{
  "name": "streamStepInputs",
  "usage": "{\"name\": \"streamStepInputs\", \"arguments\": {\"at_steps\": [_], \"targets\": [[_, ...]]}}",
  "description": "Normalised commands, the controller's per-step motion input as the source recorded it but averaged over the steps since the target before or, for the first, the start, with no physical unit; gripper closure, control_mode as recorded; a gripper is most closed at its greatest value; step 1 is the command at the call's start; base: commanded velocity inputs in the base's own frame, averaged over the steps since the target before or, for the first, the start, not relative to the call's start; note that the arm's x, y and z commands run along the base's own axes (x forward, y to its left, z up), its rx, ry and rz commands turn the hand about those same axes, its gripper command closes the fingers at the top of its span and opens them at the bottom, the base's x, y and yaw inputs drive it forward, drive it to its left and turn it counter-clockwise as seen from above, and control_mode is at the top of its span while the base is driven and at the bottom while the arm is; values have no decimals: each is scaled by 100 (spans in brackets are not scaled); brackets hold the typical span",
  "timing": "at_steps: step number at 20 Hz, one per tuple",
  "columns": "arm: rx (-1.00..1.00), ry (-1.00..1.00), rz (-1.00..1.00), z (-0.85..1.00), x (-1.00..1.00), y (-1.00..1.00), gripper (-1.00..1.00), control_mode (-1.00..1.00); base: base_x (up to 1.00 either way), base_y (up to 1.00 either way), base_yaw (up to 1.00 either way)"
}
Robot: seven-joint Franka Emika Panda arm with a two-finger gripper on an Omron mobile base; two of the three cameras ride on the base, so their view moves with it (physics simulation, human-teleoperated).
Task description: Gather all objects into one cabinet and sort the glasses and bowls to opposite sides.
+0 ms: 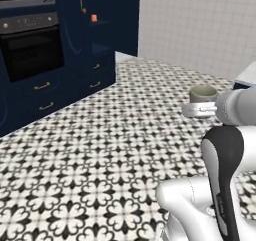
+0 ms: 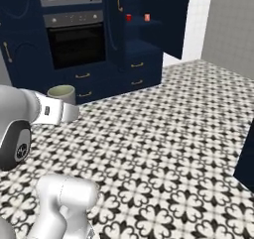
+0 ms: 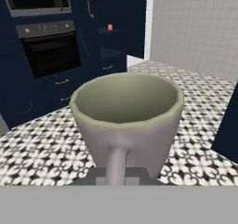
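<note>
My gripper (image 3: pixel 118 175) is shut on the handle of a pale grey mug (image 3: pixel 126 118) with a greenish inside. It holds the mug upright above the floor, facing the cabinet. The mug (image 1: pixel 203 92) sits just above the gripper (image 1: pixel 196 109) in the left base view, and the mug (image 2: pixel 61 93) and gripper (image 2: pixel 71 112) also appear in the right base view. In the open navy cabinet (image 2: pixel 149 42), a small red cup (image 2: pixel 128 18) and a salmon-orange cup (image 2: pixel 147 18) stand side by side on a shelf. The salmon-orange cup (image 1: pixel 94 18) shows from the left too. The bowls are out of view.
A built-in oven (image 2: pixel 74 43) and drawers with brass handles (image 2: pixel 83 76) sit left of the open cabinet. Patterned black-and-white floor (image 2: pixel 163 134) stretches between me and the cabinet. A dark navy unit (image 2: pixel 246 156) stands close on the right. A grey tiled wall (image 1: pixel 200 25) lies beyond.
</note>
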Motion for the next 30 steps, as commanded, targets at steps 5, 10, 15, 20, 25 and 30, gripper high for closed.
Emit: {"name": "streamStepInputs", "arguments": {"at_steps": [5,10,15,20,25,30], "targets": [[0,0,0,0,0,0,100,100,100,-33,0],[0,0,0,0,0,0,100,100,100,-22,5],[0,0,0,0,0,0,100,100,100,-3,9],[0,0,0,0,0,0,100,100,100,0,12],[0,0,0,0,0,0,100,100,100,-2,14],[0,0,0,0,0,0,100,100,100,-33,16]]}}
